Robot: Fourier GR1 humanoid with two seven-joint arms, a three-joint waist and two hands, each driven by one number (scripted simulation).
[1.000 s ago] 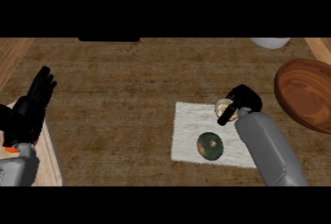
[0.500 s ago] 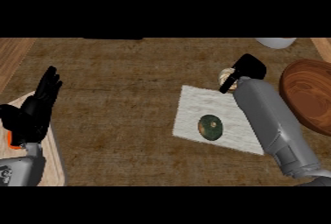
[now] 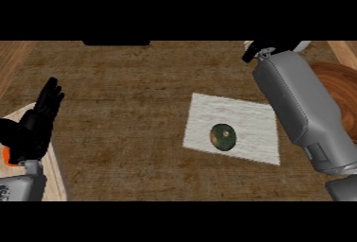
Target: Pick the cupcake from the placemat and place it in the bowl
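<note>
Head view: my right hand (image 3: 263,48) is travelling up past the white square cloth placemat (image 3: 233,127) toward the brown wooden bowl (image 3: 340,90), apparently pinching the pale cupcake, which I cannot confirm. A round green-and-orange item (image 3: 223,137) is remaining on the mat. My left hand (image 3: 38,123) is resting spread at left.

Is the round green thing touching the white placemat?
Touching. In the head view the green thing lies flat on the placemat, mat showing all around it.
</note>
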